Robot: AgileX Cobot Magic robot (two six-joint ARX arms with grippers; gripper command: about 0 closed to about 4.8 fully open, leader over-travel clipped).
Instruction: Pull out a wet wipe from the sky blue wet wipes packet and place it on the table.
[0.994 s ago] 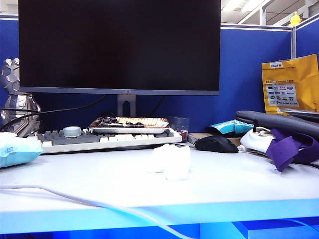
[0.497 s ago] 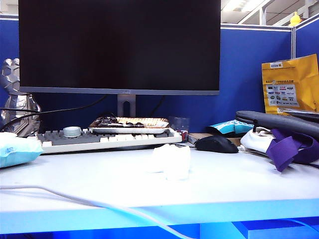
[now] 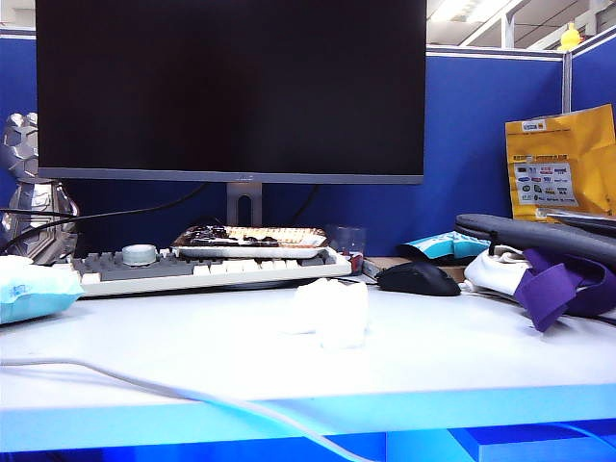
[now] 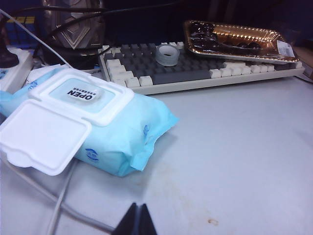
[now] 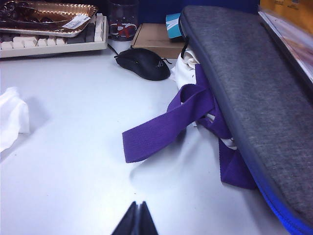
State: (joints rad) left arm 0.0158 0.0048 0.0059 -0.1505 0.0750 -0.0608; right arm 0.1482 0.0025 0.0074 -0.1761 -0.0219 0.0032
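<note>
Wet wipe [image 3: 330,312] lies crumpled mid-table [image 3: 192,346]; sky blue wet wipes packet [image 4: 122,134], lid flipped, sticker reading "OPEN", left; left claw [image 4: 137,221] and right claw [image 5: 136,219] both closed, empty

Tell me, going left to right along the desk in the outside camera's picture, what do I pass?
Wipes packet → keyboard → wet wipe → mouse → white cloth bundle with purple strap. Neither gripper shows in this view; each wrist camera shows its own shut, holding nothing.
</note>
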